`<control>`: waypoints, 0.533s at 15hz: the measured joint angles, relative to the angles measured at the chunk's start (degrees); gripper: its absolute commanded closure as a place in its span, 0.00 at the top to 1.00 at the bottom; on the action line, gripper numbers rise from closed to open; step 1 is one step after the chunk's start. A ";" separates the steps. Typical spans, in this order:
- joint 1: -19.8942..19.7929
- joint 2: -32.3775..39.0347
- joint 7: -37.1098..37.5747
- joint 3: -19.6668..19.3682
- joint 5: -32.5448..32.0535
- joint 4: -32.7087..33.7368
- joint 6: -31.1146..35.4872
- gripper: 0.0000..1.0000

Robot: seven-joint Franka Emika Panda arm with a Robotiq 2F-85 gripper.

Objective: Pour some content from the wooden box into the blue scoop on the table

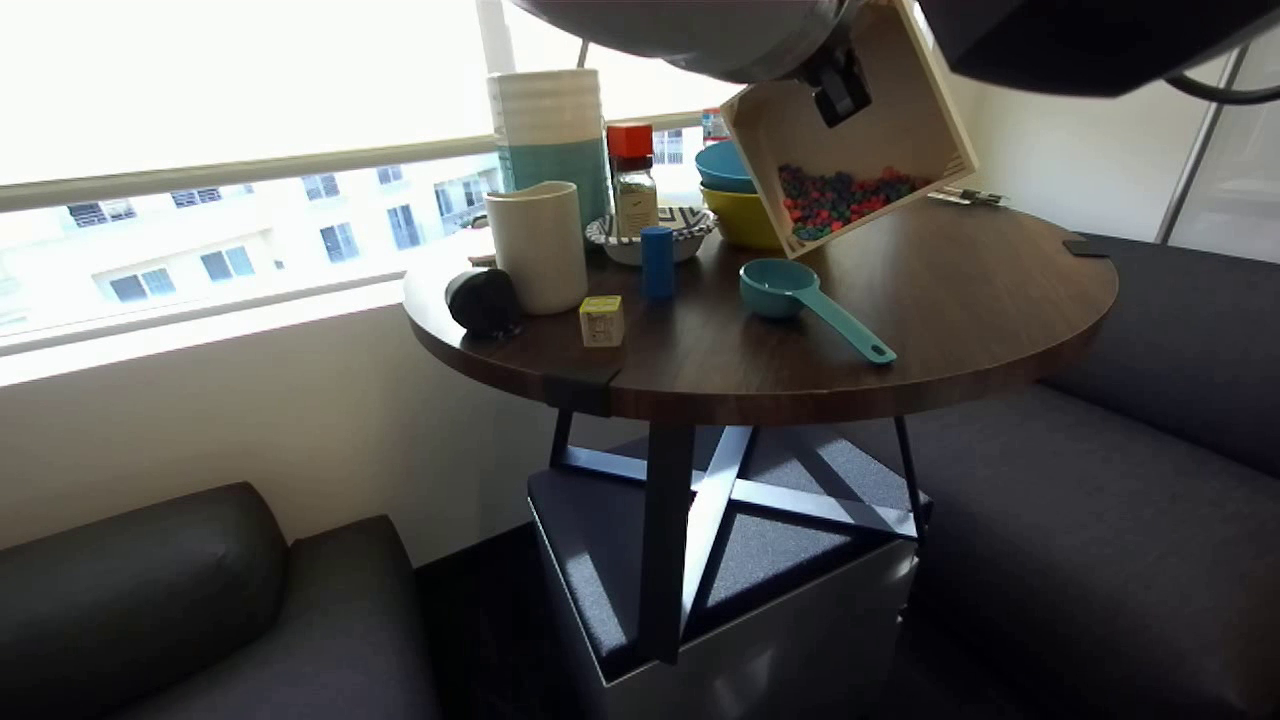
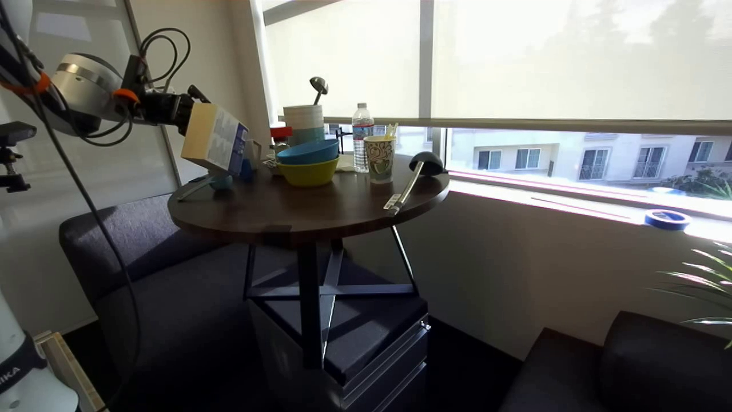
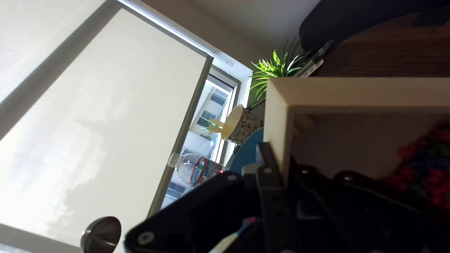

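Blue bowl (image 2: 309, 152) seated tilted in a yellow bowl (image 2: 309, 173). Patterned paper cup (image 2: 380, 161) upright, pale sticks (image 3: 215, 129) inside. Water bottle (image 2: 361, 143) upright, capped. Blue cylinder (image 1: 658, 263) upright near a yellow-topped block (image 1: 602, 324). Roll of blue tape (image 2: 667, 224) flat on the windowsill (image 2: 572, 201).

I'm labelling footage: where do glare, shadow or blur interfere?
In an exterior view, the pale window blind glares white; in both exterior views, the dark floor goes nearly black; in the wrist view, small multicoloured pieces in the pale rectangular wooden box look dim and soft.

wrist view | wooden box (image 3: 362, 92): cut off, right edge | pieces (image 3: 430, 170): blurred
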 measured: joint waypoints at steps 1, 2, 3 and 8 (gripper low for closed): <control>0.18 0.04 0.00 0.02 -0.70 0.00 -0.35 0.01; 0.34 0.08 0.00 0.04 -1.24 0.00 -0.50 0.01; 0.44 0.16 0.00 0.09 -1.63 0.00 -0.51 0.01; 0.87 1.15 -0.05 0.58 -3.77 0.00 -0.51 0.01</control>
